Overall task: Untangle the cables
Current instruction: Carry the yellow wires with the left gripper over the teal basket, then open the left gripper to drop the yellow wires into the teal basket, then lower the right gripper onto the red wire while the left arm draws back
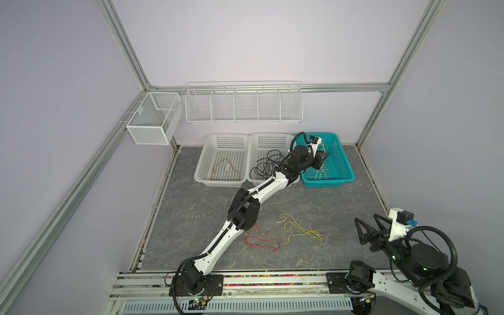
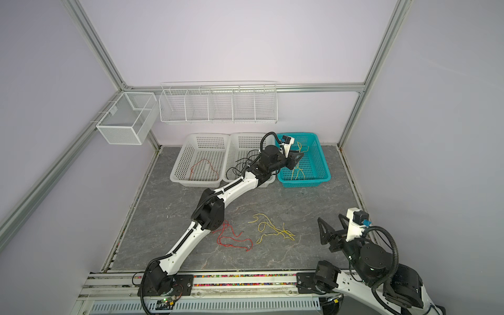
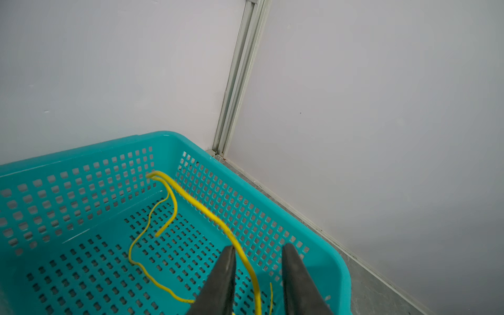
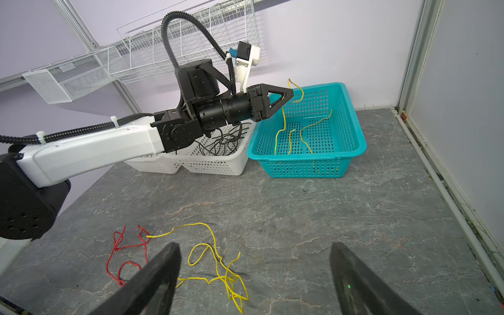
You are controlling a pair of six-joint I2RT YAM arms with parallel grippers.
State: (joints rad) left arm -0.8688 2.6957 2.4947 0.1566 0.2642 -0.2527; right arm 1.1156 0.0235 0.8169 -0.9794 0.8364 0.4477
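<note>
left gripper (image 3: 259, 246): your jaws stand parted, yellow cable (image 3: 196, 204) loose between them, over the teal basket (image 3: 163, 140).
right gripper (image 4: 255, 245): spread wide, gripping nothing.

Yellow cables (image 3: 203, 207), red cables (image 4: 128, 247) and black cables (image 1: 266, 163) contrast with a teal basket (image 4: 305, 157), white baskets (image 1: 201, 158) and grey-veined tabletop (image 1: 341, 207).

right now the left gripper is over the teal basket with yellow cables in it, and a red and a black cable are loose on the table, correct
Not black: a top view shows the loose ones on the table are a red cable and yellow cables. The black cables lie in the middle white basket. The rest holds.
</note>
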